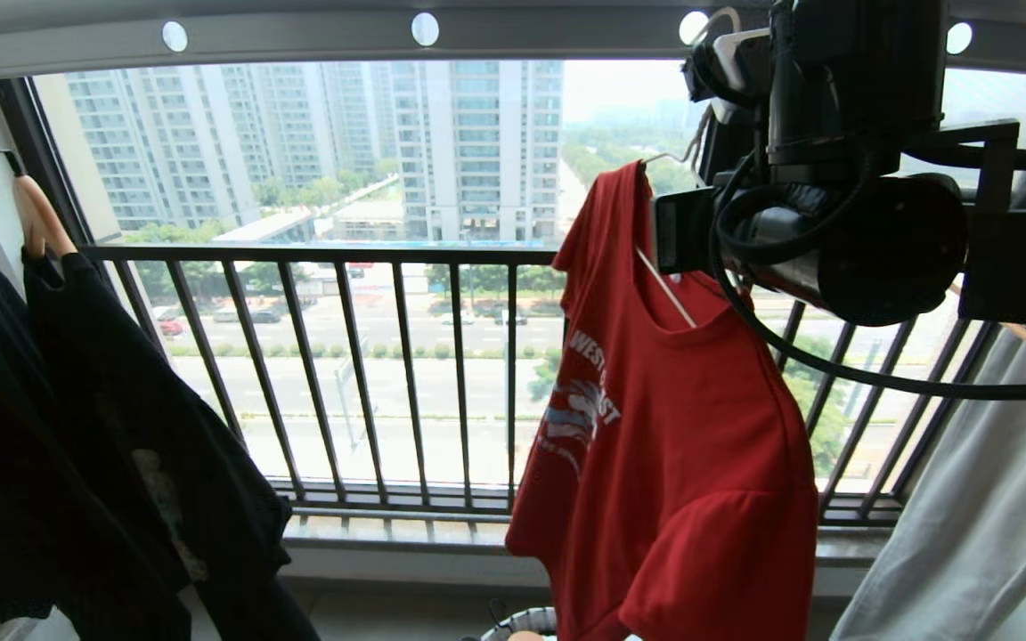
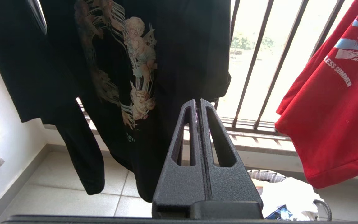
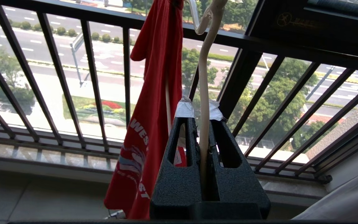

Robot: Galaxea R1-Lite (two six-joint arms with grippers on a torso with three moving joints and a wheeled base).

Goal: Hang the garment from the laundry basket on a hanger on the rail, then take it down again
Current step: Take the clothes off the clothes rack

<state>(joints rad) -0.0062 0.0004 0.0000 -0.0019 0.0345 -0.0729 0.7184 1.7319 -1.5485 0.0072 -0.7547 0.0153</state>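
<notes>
Reading "LESS SUMMER": red garment

And here we are on a high-rise apartment's laundry balcony, a home setting through and through. A dark barred metal window railing guards the opening, with tall residential tower blocks and a wide road far below. Overhead runs a grey metal drying beam with round holes, and washing hangs along it: a black printed T-shirt, a red short-sleeved T-shirt. Pale floor tiles and a round woven laundry basket complete the domestic picture.
</notes>
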